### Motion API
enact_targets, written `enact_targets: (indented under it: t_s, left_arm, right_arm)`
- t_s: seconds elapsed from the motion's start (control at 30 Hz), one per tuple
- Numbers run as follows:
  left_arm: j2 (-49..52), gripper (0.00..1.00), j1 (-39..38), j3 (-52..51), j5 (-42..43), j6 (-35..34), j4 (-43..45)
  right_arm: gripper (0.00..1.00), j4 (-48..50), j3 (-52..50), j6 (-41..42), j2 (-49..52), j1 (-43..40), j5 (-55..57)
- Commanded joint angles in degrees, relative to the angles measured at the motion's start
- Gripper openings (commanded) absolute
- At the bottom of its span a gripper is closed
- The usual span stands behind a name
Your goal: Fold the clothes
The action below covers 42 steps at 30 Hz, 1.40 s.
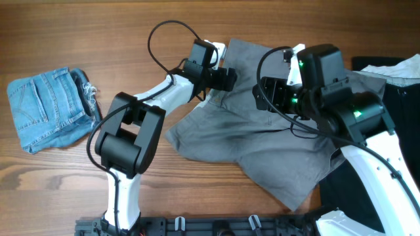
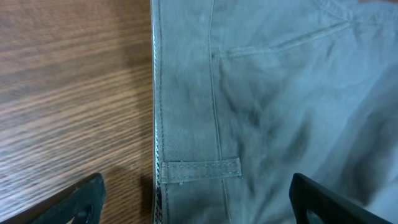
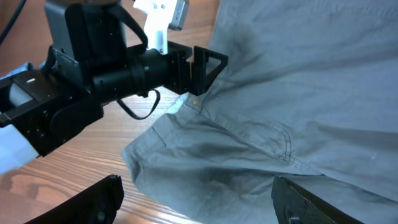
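Trousers (image 1: pixel 262 144): lay grey and crumpled across the middle of the desk (image 1: pixel 79 39), running from near the far edge down toward the near right corner. Showed, in the left wrist view, a stitched waistband edge with a belt loop (image 2: pixel 199 168), bare wood just beside it.

Shorts (image 1: pixel 49 108): sat folded near the left edge, well apart from the trousers. Light-blue denim, frayed along the hem.

Black garment (image 1: pixel 401 105): lay along the right edge, partly hidden under the right arm, just beside the trousers.

Left gripper (image 1: pixel 230 78): hung at the trousers' left border, toward the far edge. Stood with jaws wide apart and nothing between them, one finger (image 2: pixel 84 198) over wood, the other over cloth. Could not tell whether the tips touched the fabric.

Right gripper (image 1: pixel 259 97): hovered over the trousers' middle, near the left gripper on the side of the right edge. Had jaws wide apart as well, fingers (image 3: pixel 314 202) low in its own view, cloth and some bare wood below the gap. Looked across a curved pocket seam (image 3: pixel 273 140) toward the left gripper, which sat at the waistband.
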Motion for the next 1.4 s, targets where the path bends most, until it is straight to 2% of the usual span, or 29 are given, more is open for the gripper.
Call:
enact_targets:
  t_s: [0.0, 0.27, 0.37, 0.4, 0.47, 0.57, 0.67, 0.77, 0.8, 0.87, 0.9, 0.97, 1.07, 1.13, 1.23, 1.3, 1.37]
  left_arm:
    - [1.51, 0.87, -0.33, 0.17, -0.48, 0.96, 0.17]
    - [5.20, 0.48, -3.34, 0.17, 0.94, 0.98, -0.24]
    - [5.97, 0.20, -3.21, 0.17, -0.26, 0.96, -1.77]
    - [5.70, 0.04, -2.64, 0.17, -1.95, 0.96, -1.99]
    - [4.87, 0.04, -1.18, 0.20, -3.98, 0.74, -2.01]
    - [1.66, 0.04, 4.02, 0.20, -12.37, -4.87, -3.63]
    - [-2.64, 0.04, 12.79, 0.20, -20.39, -9.14, -7.32]
    - [-6.93, 0.04, 23.74, 0.20, -17.25, -8.92, -8.61]
    - [-8.20, 0.14, 26.27, 0.20, -14.05, -8.92, -8.66]
    - [-10.03, 0.42, 29.38, 0.20, -8.28, -8.87, -8.68]
    - [-11.13, 0.63, 30.73, 0.20, -6.91, -8.68, -9.09]
    - [-14.08, 0.81, 32.79, 0.20, -6.84, -8.70, -10.69]
    - [-18.62, 0.89, 33.48, 0.20, -5.84, -8.33, -12.90]
    - [-23.61, 0.89, 33.29, 0.20, -4.46, -5.62, -15.41]
    - [-31.98, 0.89, 32.72, 0.20, -3.15, -5.66, -23.12]
    - [-36.46, 0.89, 32.65, 0.20, -3.13, -5.66, -29.14]
    - [-41.33, 0.94, 32.68, 0.20, -3.13, -5.66, -36.24]
  right_arm:
    - [0.81, -0.22, 0.02, 1.44, 2.05, -0.17, 0.13]
    - [0.81, -0.26, 0.02, 2.69, 3.45, -0.17, -0.07]
    - [0.81, -0.50, 0.02, 2.67, 3.45, -0.17, -0.07]
    - [0.81, -0.63, 0.02, 2.67, 3.45, -0.17, -0.04]
    - [0.81, -0.63, 0.02, 2.67, 3.45, -0.17, -0.04]
    - [0.81, -0.70, 0.02, 2.64, 3.45, -0.17, -0.04]
    - [0.81, -0.70, 0.02, 2.54, 3.45, -0.17, -0.02]
    - [0.81, -0.68, 0.02, 3.23, 3.45, -0.17, -0.04]
    - [0.81, -0.68, 0.02, 4.07, 3.45, -0.17, 0.17]
    - [0.81, -0.68, 0.02, 4.28, 3.45, -0.17, 0.72]
    - [0.81, -0.92, 0.02, 5.55, 3.54, -0.17, 2.32]
    - [0.82, -1.97, 0.00, 7.43, 4.35, -0.20, 6.14]
    - [0.82, -2.36, 0.00, 7.34, 6.88, -0.20, 10.51]
    - [0.82, -0.61, 0.00, 5.88, 9.66, -0.59, 12.44]
    - [0.72, 2.71, 0.00, 3.48, 15.72, -2.95, 11.93]
    - [0.72, 2.89, 0.00, 2.45, 19.58, -5.11, 11.89]
    - [0.65, 4.59, 0.00, -0.87, 24.28, -7.85, 10.38]
